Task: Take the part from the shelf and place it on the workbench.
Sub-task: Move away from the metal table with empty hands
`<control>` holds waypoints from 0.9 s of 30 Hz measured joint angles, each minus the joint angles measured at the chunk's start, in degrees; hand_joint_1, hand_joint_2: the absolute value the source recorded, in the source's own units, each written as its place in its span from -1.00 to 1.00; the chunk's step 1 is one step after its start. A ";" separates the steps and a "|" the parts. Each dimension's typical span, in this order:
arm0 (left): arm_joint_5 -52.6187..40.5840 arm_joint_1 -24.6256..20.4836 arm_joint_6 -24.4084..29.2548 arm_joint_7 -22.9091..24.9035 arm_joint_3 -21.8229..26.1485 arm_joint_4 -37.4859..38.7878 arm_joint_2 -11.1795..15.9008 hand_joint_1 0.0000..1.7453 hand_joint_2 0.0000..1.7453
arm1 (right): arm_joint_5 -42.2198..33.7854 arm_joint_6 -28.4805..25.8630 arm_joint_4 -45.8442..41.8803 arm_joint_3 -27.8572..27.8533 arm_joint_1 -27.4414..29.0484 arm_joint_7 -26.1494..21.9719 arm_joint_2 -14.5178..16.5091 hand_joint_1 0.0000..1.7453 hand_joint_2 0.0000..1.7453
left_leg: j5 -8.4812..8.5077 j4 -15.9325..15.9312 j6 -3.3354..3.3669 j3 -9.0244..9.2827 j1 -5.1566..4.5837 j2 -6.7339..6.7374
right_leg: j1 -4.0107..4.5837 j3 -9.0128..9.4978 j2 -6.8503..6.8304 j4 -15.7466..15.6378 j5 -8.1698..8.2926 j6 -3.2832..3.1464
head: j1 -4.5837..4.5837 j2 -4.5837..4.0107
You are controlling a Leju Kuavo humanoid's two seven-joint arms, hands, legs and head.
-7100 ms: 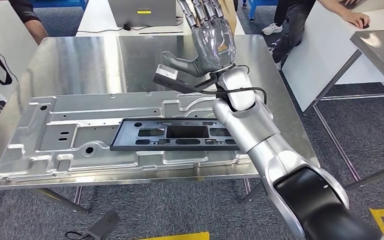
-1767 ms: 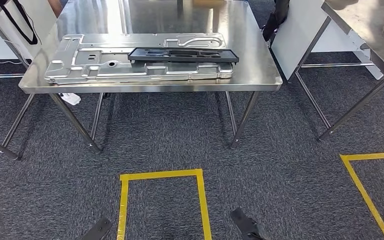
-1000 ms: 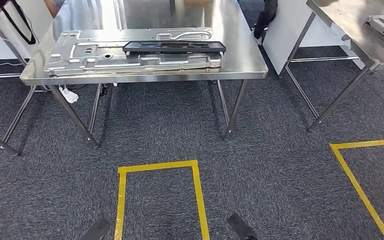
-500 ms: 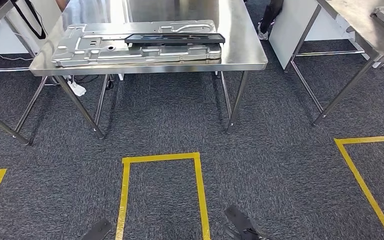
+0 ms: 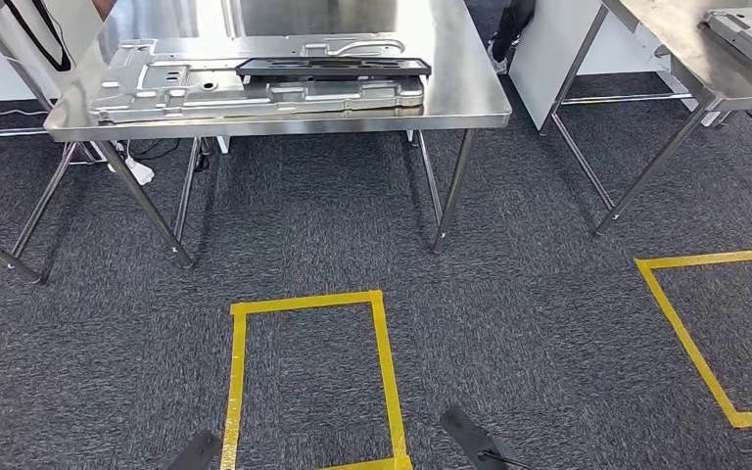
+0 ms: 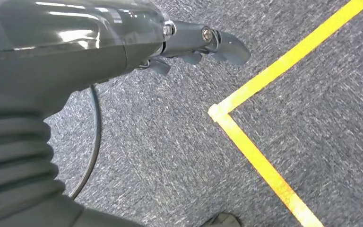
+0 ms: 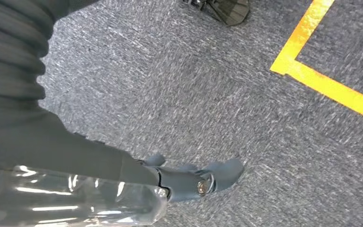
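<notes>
Yellow tape squares (image 5: pixel 305 377) on carpet (image 5: pixel 529 294)

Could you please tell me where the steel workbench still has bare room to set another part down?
The workbench has bare steel on its right end, beyond the silver stamped panel, and along the far side behind it. The left and middle are crowded: the panel spans them, with the black frame part lying on top.

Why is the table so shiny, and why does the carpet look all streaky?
Head view: ceiling light glares off the steel workbench and the silver panel. Left wrist view: the carpet smears into streaks, motion blur. Right wrist view: same smear, and highlights gleam on the right hand.
</notes>
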 joint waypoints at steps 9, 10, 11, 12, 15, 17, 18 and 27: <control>-0.22 0.23 -1.16 1.02 0.11 0.03 -0.47 -1.00 1.00 | 0.75 -2.77 0.01 0.01 0.57 -1.85 -0.49 -1.00 1.00 | 0.62 -0.01 1.09 -0.89 0.11 0.10 | -0.40 -2.21 0.04 6.04 -0.92 0.68 | 1.96 0.00; -0.23 0.21 -1.20 1.09 0.11 0.04 -0.52 -1.00 1.00 | 0.94 -3.05 0.01 0.01 0.57 -1.91 -0.46 -1.00 1.00 | 0.66 0.05 0.99 -0.96 0.02 0.04 | -0.31 -0.69 0.07 2.70 0.42 0.57 | 2.11 0.00; -0.25 0.21 -1.22 1.15 0.11 0.04 -0.55 -1.00 1.00 | 1.08 -3.31 0.02 0.02 0.58 -1.95 -0.43 -1.00 1.00 | 0.74 0.12 0.81 -1.16 -0.09 -0.01 | -0.22 0.18 0.09 0.57 0.94 0.40 | 2.26 0.00; -0.25 0.22 -1.24 1.21 0.11 0.05 -0.57 -1.00 1.00 | 1.14 -3.49 0.01 0.02 0.60 -1.97 -0.40 -1.00 1.00 | 0.86 0.17 0.58 -1.44 -0.21 -0.03 | -0.13 0.31 0.12 -0.14 0.72 0.20 | 2.33 0.00; -0.25 0.25 -1.28 1.32 0.10 0.05 -0.58 -1.00 1.00 | 1.25 -3.80 0.01 0.02 0.68 -2.06 -0.30 -1.00 1.00 | 0.55 0.66 -0.17 -2.08 -0.35 -0.04 | -0.41 -0.04 0.10 -0.72 0.68 -0.54 | 2.14 0.00; -0.26 0.24 -1.33 1.31 0.08 0.05 -0.59 -1.00 1.00 | 1.33 -3.91 0.00 0.01 0.65 -2.16 -0.22 -1.00 1.00 | -2.26 4.66 -0.40 -3.57 -0.39 -0.06 | -0.66 -0.01 0.02 -0.98 0.92 -1.06 | 1.50 0.00; -0.27 0.24 -1.35 1.31 0.07 0.05 -0.60 -1.00 1.00 | 1.35 -3.96 -0.01 0.00 0.63 -2.22 -0.21 -1.00 1.00 | -4.29 8.36 -0.45 -4.98 -0.42 -0.06 | -0.60 -0.02 -0.02 -0.97 0.97 -1.22 | 1.13 0.00; 0.60 0.54 -1.38 1.38 0.01 0.07 -0.59 -1.00 1.00 | 1.12 -3.88 -0.14 -0.22 0.62 -2.38 -0.18 -1.00 1.00 | -0.25 1.32 -0.71 -0.87 -0.02 -0.21 | -0.48 -0.48 -0.01 0.37 0.67 -0.39 | -0.14 0.00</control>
